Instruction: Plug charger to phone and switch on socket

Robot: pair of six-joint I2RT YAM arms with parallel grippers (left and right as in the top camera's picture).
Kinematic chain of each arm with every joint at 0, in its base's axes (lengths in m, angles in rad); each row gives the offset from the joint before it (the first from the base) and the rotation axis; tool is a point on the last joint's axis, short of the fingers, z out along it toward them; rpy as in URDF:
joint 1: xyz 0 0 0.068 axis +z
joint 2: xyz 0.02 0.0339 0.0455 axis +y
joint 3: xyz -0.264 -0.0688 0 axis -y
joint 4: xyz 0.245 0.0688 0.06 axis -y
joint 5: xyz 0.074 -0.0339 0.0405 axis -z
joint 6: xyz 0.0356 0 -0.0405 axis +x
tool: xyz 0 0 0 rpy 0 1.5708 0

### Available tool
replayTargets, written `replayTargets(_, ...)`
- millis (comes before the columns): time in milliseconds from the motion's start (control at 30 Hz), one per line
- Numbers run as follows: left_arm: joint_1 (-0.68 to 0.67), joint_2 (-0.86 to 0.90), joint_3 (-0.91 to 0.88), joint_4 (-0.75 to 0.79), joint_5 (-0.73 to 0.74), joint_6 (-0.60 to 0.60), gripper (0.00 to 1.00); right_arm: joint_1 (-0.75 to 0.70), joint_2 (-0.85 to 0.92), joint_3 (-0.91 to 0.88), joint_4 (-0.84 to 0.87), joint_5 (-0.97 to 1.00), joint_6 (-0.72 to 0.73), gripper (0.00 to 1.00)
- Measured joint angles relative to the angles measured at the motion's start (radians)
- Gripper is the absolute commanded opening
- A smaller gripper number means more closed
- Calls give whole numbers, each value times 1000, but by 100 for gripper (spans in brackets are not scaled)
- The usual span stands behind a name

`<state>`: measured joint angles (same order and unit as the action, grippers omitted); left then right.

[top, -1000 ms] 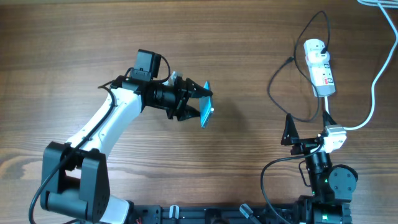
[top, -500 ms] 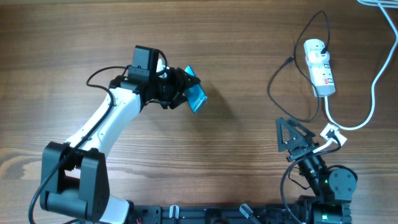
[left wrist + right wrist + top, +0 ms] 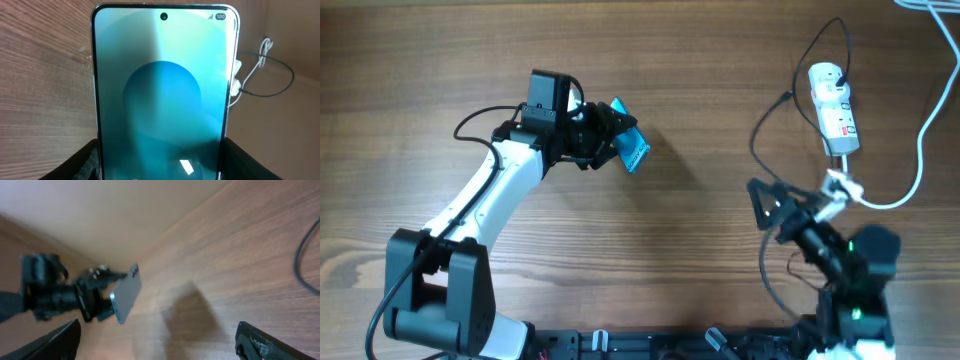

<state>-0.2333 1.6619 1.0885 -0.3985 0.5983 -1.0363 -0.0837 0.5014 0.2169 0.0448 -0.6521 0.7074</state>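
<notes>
From above, my left claw (image 3: 617, 140) is clamped on the phone (image 3: 635, 154). It holds the phone up off the wood, tilted, at about 10 o'clock from the table's middle. My right claw (image 3: 772, 205) is at 4 o'clock, with its 2 fingers apart and nothing in them. The charger (image 3: 756, 140) loops on the wood near 2 o'clock, beside the socket (image 3: 834, 110) and its white cord (image 3: 920, 150). I can see the cable's small tip.

In the left wrist view, the phone fills the picture with its screen facing me.

The right wrist view is blurry. The fingers are wide apart, and the phone is far off at 9 o'clock.

I think my right claw should take the phone from my left claw. My left claw should hold the phone very steady, and then let go once my right claw has it.

The table (image 3: 720, 60) is smooth brown wood, so a thin cable may slide on it. A pale wall stands behind the table.
</notes>
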Motion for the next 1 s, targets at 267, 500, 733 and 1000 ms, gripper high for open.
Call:
replayTargets(267, 0, 0, 0, 10, -22, -58, 40, 370, 547, 227, 205, 139, -175, 99)
replayTargets(500, -2, -1, 0, 11, -34, -107, 40, 620, 835, 243, 558, 388, -185, 99)
replayTargets(733, -72, -1, 0, 11, -60, -120, 40, 648, 946, 256, 629, 455, -143, 89)
replayTargets(1000, -140, -1, 0, 23, -93, -122, 40, 651, 953, 285, 615, 464, -99, 71)
